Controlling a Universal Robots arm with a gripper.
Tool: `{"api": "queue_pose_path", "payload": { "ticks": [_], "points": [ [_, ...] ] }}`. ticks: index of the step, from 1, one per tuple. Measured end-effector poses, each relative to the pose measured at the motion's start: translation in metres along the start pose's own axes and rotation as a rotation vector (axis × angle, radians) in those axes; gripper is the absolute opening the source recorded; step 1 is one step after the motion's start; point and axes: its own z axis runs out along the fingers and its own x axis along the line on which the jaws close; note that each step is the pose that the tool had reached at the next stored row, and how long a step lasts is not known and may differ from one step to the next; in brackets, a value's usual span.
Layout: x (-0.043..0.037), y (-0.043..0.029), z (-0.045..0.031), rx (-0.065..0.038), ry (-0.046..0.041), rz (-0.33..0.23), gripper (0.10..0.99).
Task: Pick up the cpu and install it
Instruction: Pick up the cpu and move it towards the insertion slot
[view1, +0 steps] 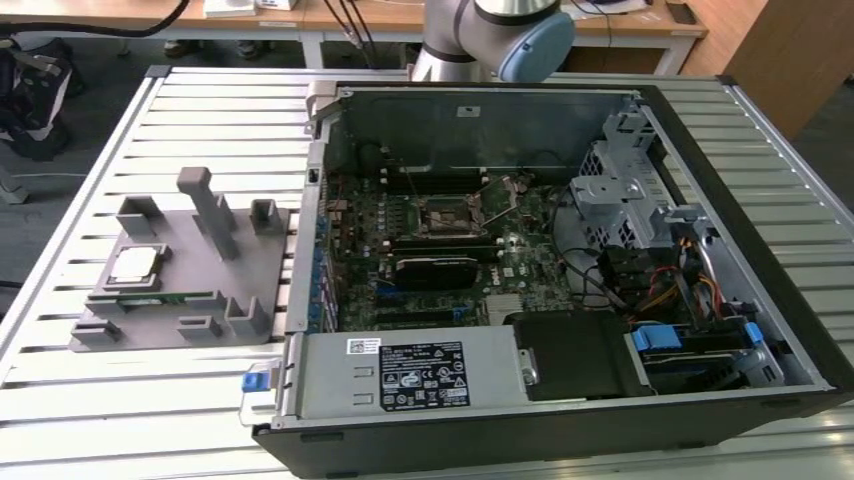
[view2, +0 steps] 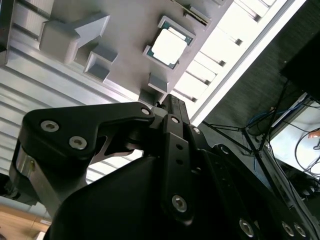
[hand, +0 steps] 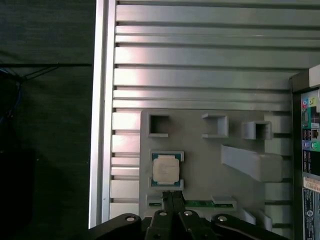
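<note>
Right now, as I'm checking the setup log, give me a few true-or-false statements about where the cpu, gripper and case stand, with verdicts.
1. The cpu lies on the grey fixture. True.
2. The gripper holds the cpu. False: it holds nothing; the cpu lies on the fixture, apart from it.
3. The computer case is open. True.
4. The fixture sits at the exterior view's right of the case. False: it sits at its left.

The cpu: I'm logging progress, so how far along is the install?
Nothing is done yet: the cpu lies in its grey holder beside the computer case. In hand: the claw hangs near it, holding nothing. Left: both the pickup and seating it in the motherboard socket.
</note>
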Motion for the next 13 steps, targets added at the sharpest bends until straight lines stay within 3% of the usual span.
{"api": "queue_pose_path", "payload": {
  "ticks": [3, 13],
  "points": [
    [0.0001, -0.0024, 0.0044, -0.006, 0.0001, -0.003, 0.106],
    [-0.0002, -0.0058, 0.0199, -0.008, 0.0038, -0.012, 0.106]
  ]
}}
